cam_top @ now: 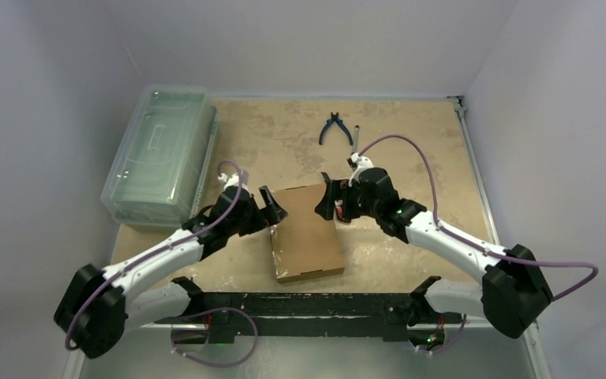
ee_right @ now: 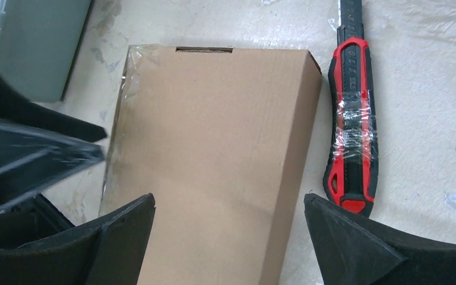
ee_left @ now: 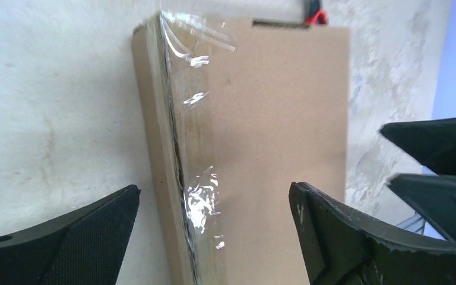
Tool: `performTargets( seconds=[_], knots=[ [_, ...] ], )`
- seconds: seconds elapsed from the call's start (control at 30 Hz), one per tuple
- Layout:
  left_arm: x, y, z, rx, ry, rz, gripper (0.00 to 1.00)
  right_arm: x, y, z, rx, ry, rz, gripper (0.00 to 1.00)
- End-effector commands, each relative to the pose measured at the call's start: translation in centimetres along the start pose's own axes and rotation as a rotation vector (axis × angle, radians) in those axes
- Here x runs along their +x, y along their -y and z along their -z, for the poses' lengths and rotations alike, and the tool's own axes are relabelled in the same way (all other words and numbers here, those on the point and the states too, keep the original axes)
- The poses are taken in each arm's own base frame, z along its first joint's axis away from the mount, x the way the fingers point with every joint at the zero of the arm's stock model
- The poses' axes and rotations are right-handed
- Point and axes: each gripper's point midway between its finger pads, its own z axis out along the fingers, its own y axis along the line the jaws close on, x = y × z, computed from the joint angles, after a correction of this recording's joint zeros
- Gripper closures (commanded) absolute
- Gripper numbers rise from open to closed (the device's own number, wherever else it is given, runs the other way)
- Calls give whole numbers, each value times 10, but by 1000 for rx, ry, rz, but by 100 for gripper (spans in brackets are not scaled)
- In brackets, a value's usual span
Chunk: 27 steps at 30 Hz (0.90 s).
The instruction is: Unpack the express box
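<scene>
A clear plastic bin [cam_top: 162, 154] sits at the bench's [cam_top: 410, 134] far left. The brown box [cam_top: 306, 233] lies flat, lid down, mid-bench between the left end effector [cam_top: 272, 207] and right end effector [cam_top: 327, 201], both spread wide and empty. A red knife [ee_right: 350, 119] lies just beside the box, and pliers [cam_top: 333, 128] lie farther back.

White-shelled links between bulky black joint housings on left arm [cam_top: 154, 260] and right arm [cam_top: 450, 241]; purple cable [cam_top: 394, 136] looped along each. Matte black, wedge-shaped, fine-textured fingers [ee_left: 65, 237] on left gripper [ee_left: 215, 189].
</scene>
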Motion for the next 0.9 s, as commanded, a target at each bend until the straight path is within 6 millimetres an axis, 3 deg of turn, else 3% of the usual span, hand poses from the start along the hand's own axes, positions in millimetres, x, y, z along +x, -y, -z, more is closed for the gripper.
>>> performTargets(
  seconds=[0.0, 0.23, 0.4, 0.57, 0.7, 0.87],
  knots=[
    [-37, 0, 36, -36, 152, -52, 1, -13, -11, -6, -62, -10, 45, 1],
    [-10, -24, 48, -101, 44, -51, 2, -14, -26, -26, -152, -25, 2, 2],
    [9, -34, 53, -91, -8, -37, 24, -16, -32, -39, -193, -31, -7, 5],
    [38, -3, 39, 171, -94, 88, 27, -19, -38, -58, -218, -61, 4, 11],
    [43, 25, 29, 327, -126, 137, 27, -28, -43, -74, -226, -69, 12, 12],
    [40, 41, 23, 334, -143, 109, 25, -38, -58, -80, -293, -70, -3, 13]
  ],
)
